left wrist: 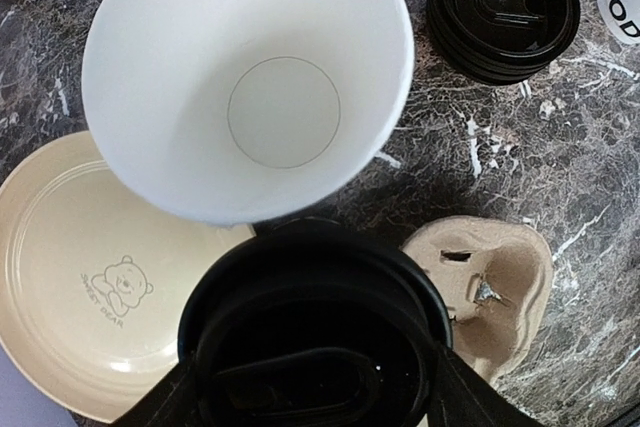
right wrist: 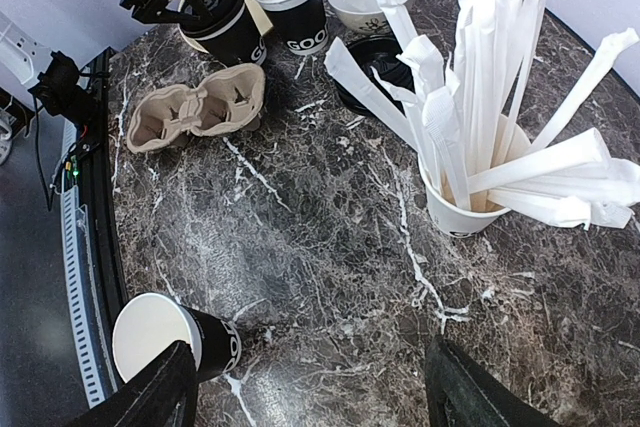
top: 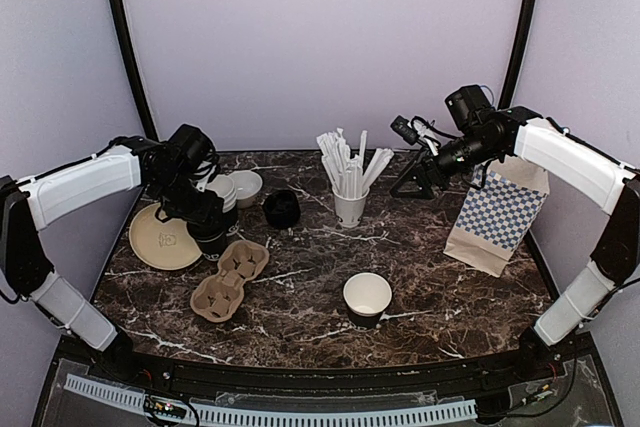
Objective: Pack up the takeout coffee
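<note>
The takeout coffee (left wrist: 300, 337), a black cup with a black lid, sits between the fingers of my left gripper (left wrist: 312, 397), which is shut on its sides just under the lid. It stands at the left of the table (top: 212, 239), between the beige plate (top: 160, 237) and the cardboard cup carrier (top: 230, 280), and the right wrist view shows it far off (right wrist: 232, 32). My right gripper (right wrist: 310, 402) hangs open over bare marble at the back right (top: 415, 182), holding nothing.
A stack of lidless black cups (left wrist: 250, 77) stands right behind the coffee. Black lids (top: 282, 209), a white bowl (top: 245, 187) and a white straw cup (top: 350, 202) stand mid-table. One lidless cup (top: 367, 297) is near the front. A checkered paper bag (top: 500, 212) stands at right.
</note>
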`<state>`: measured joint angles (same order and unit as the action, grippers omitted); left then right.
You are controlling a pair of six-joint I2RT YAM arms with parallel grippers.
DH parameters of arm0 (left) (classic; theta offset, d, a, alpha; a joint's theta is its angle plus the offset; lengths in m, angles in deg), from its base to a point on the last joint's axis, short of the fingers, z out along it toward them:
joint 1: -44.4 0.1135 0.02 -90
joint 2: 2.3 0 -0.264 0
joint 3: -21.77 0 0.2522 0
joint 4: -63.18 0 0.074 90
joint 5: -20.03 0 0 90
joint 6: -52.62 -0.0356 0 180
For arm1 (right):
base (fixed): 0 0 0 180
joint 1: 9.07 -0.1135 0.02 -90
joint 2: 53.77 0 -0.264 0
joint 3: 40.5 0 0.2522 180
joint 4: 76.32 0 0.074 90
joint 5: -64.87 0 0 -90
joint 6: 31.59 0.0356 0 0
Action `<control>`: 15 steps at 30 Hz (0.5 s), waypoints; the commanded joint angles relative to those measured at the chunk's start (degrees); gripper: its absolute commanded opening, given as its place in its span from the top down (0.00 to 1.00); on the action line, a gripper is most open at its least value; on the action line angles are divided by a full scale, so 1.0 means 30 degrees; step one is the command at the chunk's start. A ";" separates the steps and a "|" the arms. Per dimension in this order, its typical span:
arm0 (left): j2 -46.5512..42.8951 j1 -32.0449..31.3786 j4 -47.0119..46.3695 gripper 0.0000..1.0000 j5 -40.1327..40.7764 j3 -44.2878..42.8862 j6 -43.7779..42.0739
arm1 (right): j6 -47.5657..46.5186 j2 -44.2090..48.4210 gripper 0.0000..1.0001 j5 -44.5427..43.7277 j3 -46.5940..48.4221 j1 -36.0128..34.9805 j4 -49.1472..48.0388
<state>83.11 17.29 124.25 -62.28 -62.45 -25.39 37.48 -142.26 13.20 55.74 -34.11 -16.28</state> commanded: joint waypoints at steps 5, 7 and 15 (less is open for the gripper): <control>-0.0231 0.0161 -0.0128 0.34 -0.0399 0.0272 -0.0102 | -0.0144 0.0424 0.21 0.0057 -0.0061 0.0113 -0.0464; -0.0450 0.0161 -0.0060 0.34 -0.0295 0.0170 -0.0082 | -0.0122 0.0426 0.22 0.0057 -0.0070 0.0113 -0.0486; -0.0238 0.0161 0.0104 0.27 0.0044 0.0484 -0.0197 | -0.0133 0.0280 0.21 0.0170 0.0185 0.0095 -0.0373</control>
<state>83.39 17.31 123.72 -63.03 -62.01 -25.39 37.48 -142.26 13.20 55.74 -34.11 -16.30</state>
